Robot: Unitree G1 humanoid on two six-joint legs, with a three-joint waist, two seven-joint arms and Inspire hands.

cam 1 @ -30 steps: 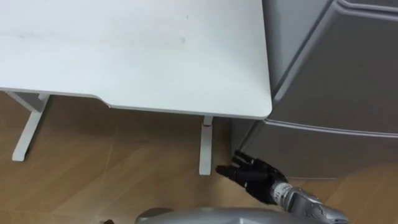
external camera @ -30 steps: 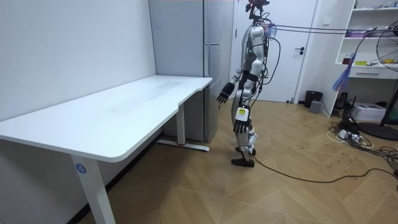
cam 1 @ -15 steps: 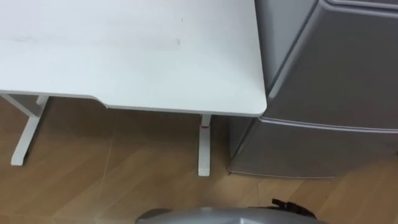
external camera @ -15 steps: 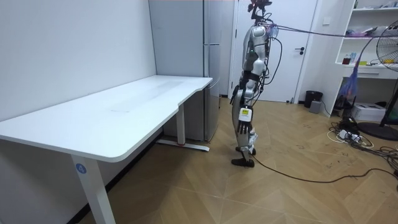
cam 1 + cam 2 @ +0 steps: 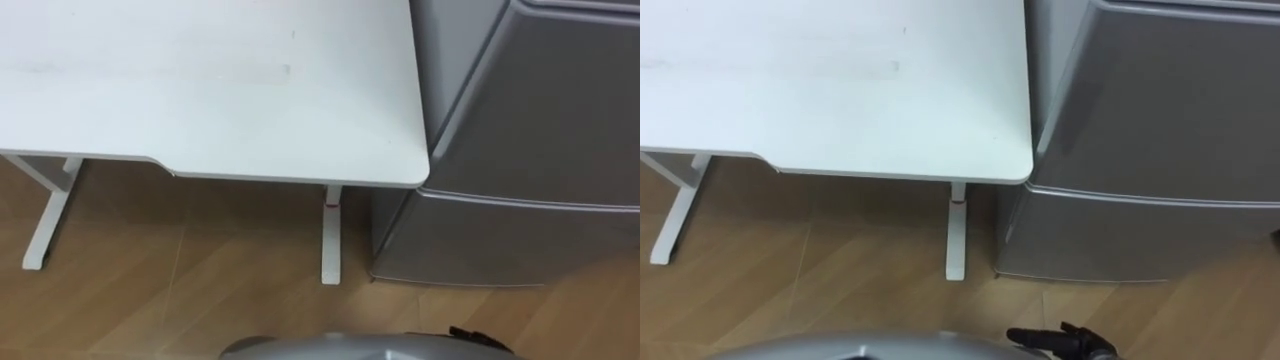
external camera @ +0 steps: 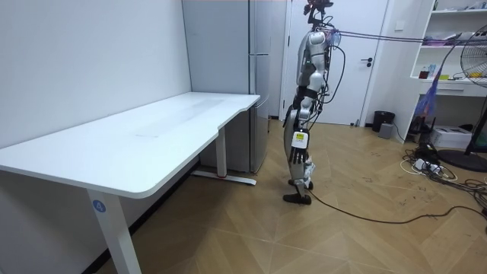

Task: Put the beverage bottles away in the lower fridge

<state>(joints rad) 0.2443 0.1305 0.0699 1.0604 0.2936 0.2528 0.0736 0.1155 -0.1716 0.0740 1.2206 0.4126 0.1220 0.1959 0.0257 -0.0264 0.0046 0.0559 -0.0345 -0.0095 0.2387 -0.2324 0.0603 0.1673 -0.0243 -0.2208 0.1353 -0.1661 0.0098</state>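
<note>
**Left eye view.** You look down on the white table [image 5: 250, 90]. Its rounded right corner lies just beside the side of the grey fridge [image 5: 540, 110]. A seam crosses the fridge front, and below it is the lower door [image 5: 500, 245], which is shut. One table leg [image 5: 332, 235] stands on the wood floor [image 5: 180, 290] just left of the fridge's lower front corner. A second leg [image 5: 45, 215] stands well apart to the left.

**Right eye view.** This is the same scene from slightly to one side. At the bottom edge lies the right hand [image 5: 1065, 343]. Its dark fingers are stretched toward the view's left, relaxed and holding nothing.

**Room view.** Here you see the whole robot, upright before the fridge front at the table's far end. The left hand [image 6: 298, 158] hangs by the thigh on the camera's side. You cannot tell whether it is wide or closed.

**Change.** One second ago the right hand reached forward, near the table leg and the fridge's lower corner. It is now drawn in low against the body. Little has changed since half a second ago.

**Room for moving.** A strip of floor separates the robot from the lower door. Toward the room view's right the floor runs open to a white door [image 6: 350, 61], a shelf [image 6: 456, 46] and a fan [image 6: 475, 61].
</note>
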